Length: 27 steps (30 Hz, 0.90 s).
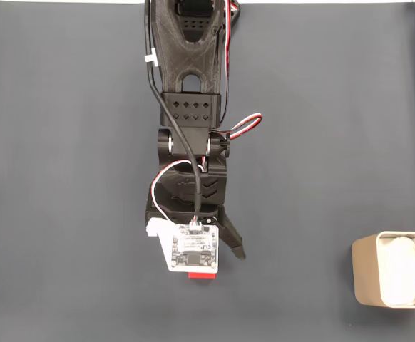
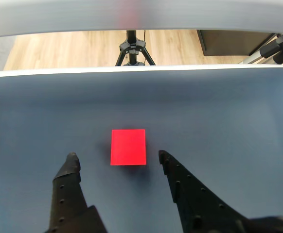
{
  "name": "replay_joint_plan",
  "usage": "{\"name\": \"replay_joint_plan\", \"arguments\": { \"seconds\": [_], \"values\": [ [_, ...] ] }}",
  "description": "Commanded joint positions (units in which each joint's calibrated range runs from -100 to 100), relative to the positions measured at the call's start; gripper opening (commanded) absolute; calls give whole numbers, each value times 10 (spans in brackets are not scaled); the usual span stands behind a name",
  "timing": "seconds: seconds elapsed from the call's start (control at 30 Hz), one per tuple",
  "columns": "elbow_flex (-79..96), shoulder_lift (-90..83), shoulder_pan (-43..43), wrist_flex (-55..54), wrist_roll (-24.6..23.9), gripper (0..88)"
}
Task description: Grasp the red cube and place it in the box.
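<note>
Grey table (image 1: 65,178): red cube (image 2: 128,146), seemingly box (image 1: 364,278).

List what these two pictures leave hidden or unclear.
- Cube: in the fixed view the arm's camera board covers all but a red sliver.
- Box: the fixed view's right edge cuts it off; wadding hides its floor.
- Hand: open, but the wrist view cannot show how high the fingertips sit above the mat.
- Top of the wrist view: a blurred grey band hides what lies behind it.
</note>
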Motion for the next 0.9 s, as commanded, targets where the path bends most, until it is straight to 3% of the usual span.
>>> {"name": "replay_joint_plan", "arguments": {
  "seconds": [0.0,0.87],
  "values": [
    [-13,0,-8,-14,-5,378],
    [-24,21,-18,-23,-7,378]
  ]
}}
